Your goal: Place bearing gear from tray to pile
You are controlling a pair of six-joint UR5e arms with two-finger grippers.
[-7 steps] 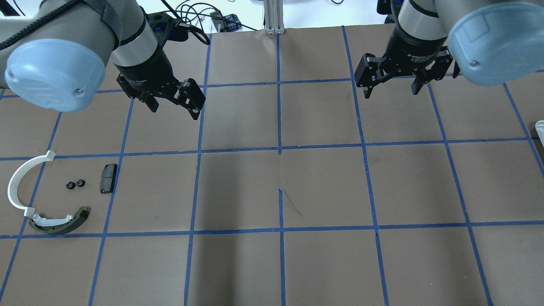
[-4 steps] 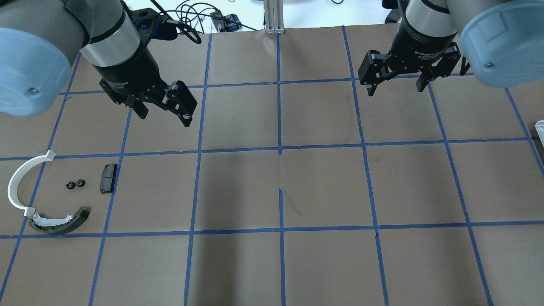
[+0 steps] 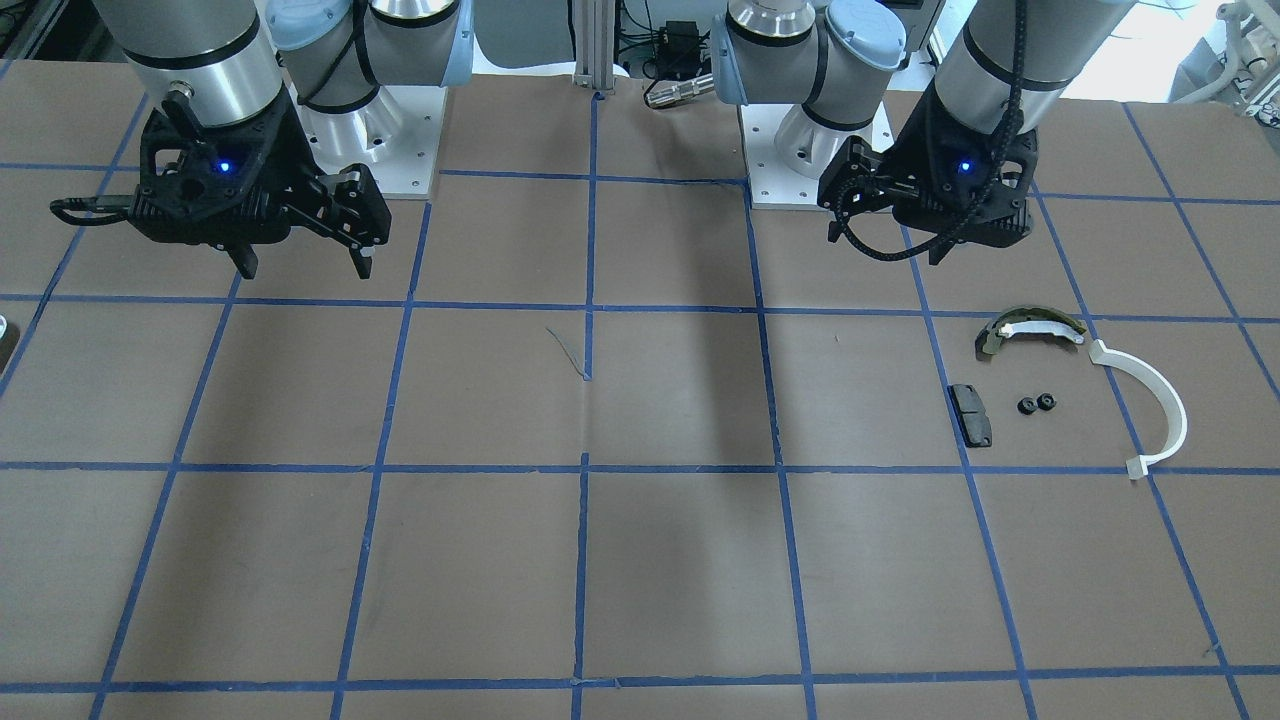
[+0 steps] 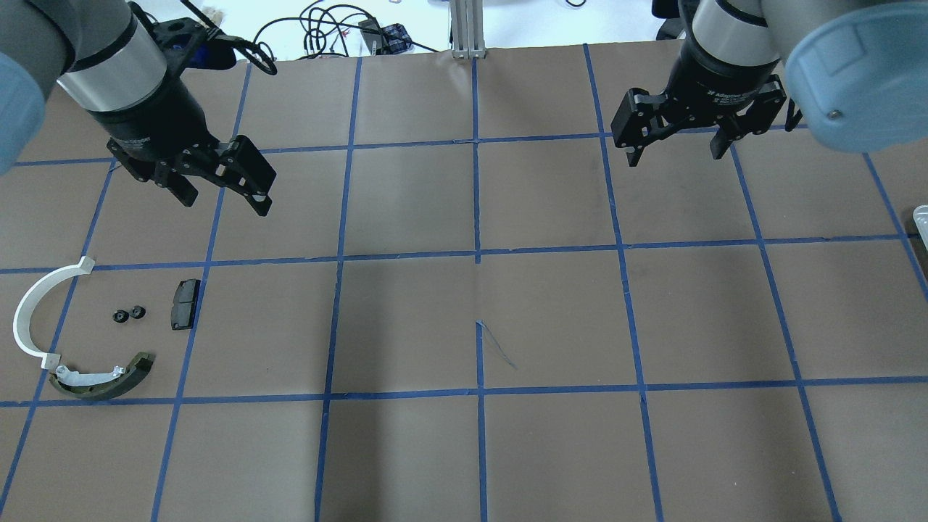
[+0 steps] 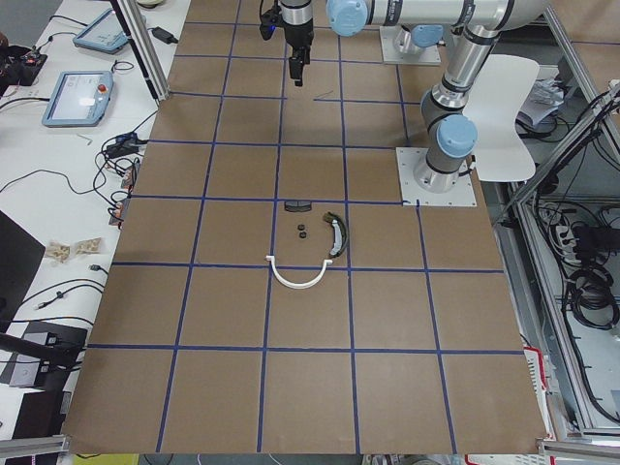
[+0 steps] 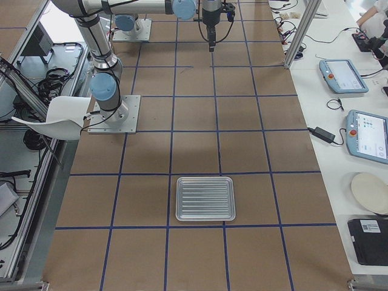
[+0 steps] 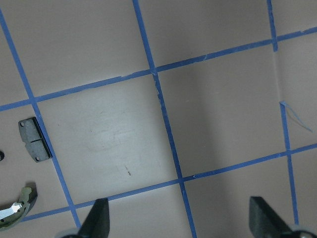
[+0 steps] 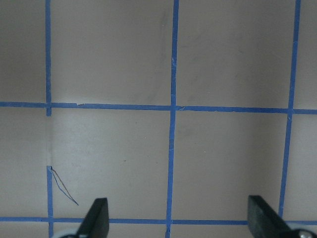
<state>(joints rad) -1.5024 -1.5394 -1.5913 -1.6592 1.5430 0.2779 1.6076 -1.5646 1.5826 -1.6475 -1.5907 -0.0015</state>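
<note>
Two small black bearing gears [image 4: 137,312] sit side by side between the white arc [image 4: 19,319] and the black pad [image 4: 185,304].
Each is round and knobbly; the left gripper [image 4: 225,201] and right gripper [image 4: 674,156] hang with jaws spread wide.

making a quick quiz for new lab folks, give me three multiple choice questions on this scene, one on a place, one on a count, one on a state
1. Where on the table does the pile of parts lie?
A) on the left gripper's side
B) at the middle
C) at the far right edge

2. How many small black round parts lie between the white arc and the black pad?
A) one
B) two
C) four

3. How is the left gripper?
A) shut on the pad
B) shut on the arc
C) open and empty

Answers:
1 A: the parts lie at the overhead view's left edge.
2 B: two show side by side.
3 C: its fingers stand apart with nothing between them.
</note>
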